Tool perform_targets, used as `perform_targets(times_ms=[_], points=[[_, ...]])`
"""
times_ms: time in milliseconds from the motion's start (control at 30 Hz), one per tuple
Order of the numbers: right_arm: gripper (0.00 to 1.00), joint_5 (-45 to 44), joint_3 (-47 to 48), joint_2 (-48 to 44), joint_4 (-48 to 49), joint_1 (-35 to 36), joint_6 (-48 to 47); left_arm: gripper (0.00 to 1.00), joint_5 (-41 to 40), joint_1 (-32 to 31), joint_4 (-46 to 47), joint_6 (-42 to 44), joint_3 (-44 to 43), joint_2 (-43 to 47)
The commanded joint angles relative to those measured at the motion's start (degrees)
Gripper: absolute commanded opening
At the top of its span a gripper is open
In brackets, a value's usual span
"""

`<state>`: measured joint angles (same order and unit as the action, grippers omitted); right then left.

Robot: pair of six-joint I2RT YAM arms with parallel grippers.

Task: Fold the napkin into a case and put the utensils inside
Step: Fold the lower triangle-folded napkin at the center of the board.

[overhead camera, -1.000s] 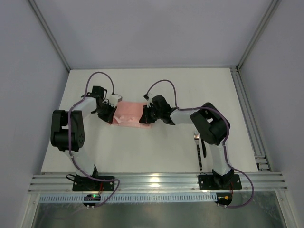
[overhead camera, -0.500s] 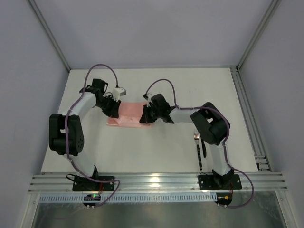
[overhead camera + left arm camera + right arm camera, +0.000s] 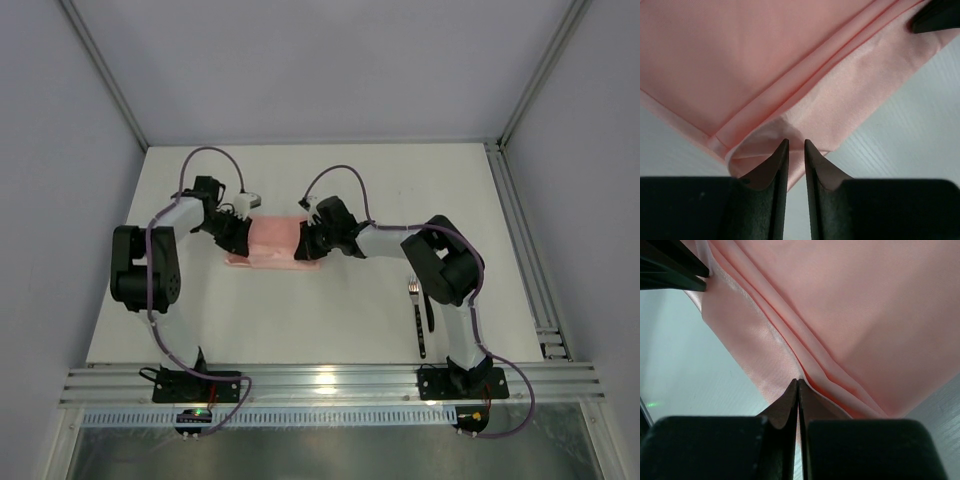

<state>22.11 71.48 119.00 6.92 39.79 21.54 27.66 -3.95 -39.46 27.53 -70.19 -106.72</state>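
The salmon-pink napkin lies folded into a layered strip at mid-table, its stacked edges showing in the wrist views. My left gripper is at the strip's left end, jaws a narrow gap apart over a curled corner, with cloth lying under the tips. Over at the right end, my right gripper is shut, its tips pinching the folded edge. The dark utensils, one of them a fork with pale tines, lie by the right arm's base. No finished case shows.
Metal rails run along the table's right side and near edge. The right arm's elbow hangs just above the utensils. The left arm's fingers show in the top left corner of the right wrist view.
The napkin's left end has been laid out toward the near left. My left gripper swung up and came back to that end, jaws slightly wider. The right gripper stayed put.
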Motion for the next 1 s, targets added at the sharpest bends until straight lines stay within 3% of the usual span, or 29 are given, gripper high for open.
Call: perform_targets(times_ms=[0, 67, 167, 433, 600, 967], points=[[0.04, 0.4, 1.2, 0.7, -2.2, 0.2, -1.3, 0.21, 13.4, 2.9, -3.4, 4.3, -1.2, 5.5], [0.04, 0.9, 1.2, 0.7, -2.2, 0.2, -1.5, 0.25, 17.0, 5.9, -6.5, 6.8, -4.1, 6.2], [0.04, 1.4, 1.4, 0.5, -2.3, 0.3, -2.1, 0.27, 15.5, 9.2, -11.6, 8.7, -9.0, 4.1], [0.04, 1.4, 2.4, 1.4, -3.0, 0.3, -2.6, 0.35, 6.1, 10.4, -4.1, 16.4, -5.4, 0.5], [0.04, 1.6, 2.6, 1.7, -3.1, 0.2, -2.6, 0.39, 6.8, 10.3, -1.1, 18.7, -3.9, 0.3], [0.04, 1.9, 2.9, 2.1, -3.9, 0.3, -3.5, 0.34, 7.7, 9.5, -5.2, 22.4, -7.8, -4.9]])
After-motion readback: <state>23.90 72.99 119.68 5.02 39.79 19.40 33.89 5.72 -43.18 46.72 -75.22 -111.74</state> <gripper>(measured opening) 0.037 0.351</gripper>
